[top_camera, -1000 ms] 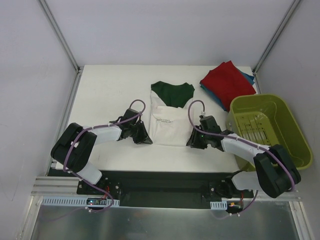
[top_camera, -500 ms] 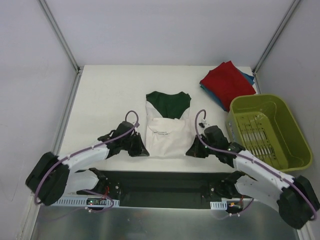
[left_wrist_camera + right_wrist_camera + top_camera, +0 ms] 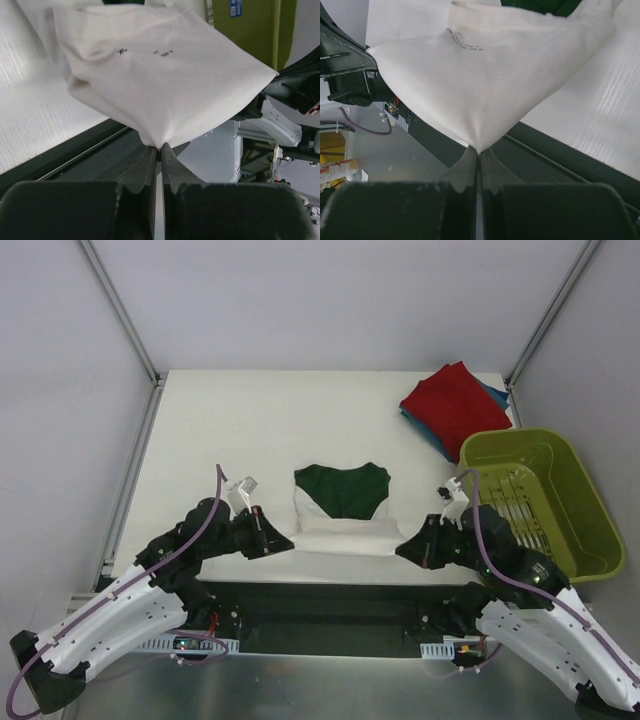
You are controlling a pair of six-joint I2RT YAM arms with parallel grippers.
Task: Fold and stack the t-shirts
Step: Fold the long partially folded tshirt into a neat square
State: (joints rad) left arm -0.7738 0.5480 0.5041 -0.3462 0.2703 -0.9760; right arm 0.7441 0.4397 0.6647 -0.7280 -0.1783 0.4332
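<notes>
The cream-white t-shirt (image 3: 342,530) with dark green sleeves lies near the table's front edge; its green part (image 3: 342,490) faces up. My left gripper (image 3: 283,542) is shut on the shirt's near left corner (image 3: 160,142). My right gripper (image 3: 402,547) is shut on its near right corner (image 3: 479,146). Both corners are held over the table's front edge, and the cloth hangs stretched between them. Small black lettering shows in the left wrist view (image 3: 162,51) and in the right wrist view (image 3: 462,42). The folded red shirt (image 3: 455,405) lies on the teal-blue one (image 3: 497,393) at the back right.
An olive-green plastic basket (image 3: 540,495) stands at the right, close to my right arm. The black rail (image 3: 330,605) runs along the table's front edge under both grippers. White walls and metal posts (image 3: 120,310) close in the table.
Both grippers have pulled back toward the front edge with the shirt's corners. The shirt slid nearer; less white front shows, and the green part still lies at the back.
</notes>
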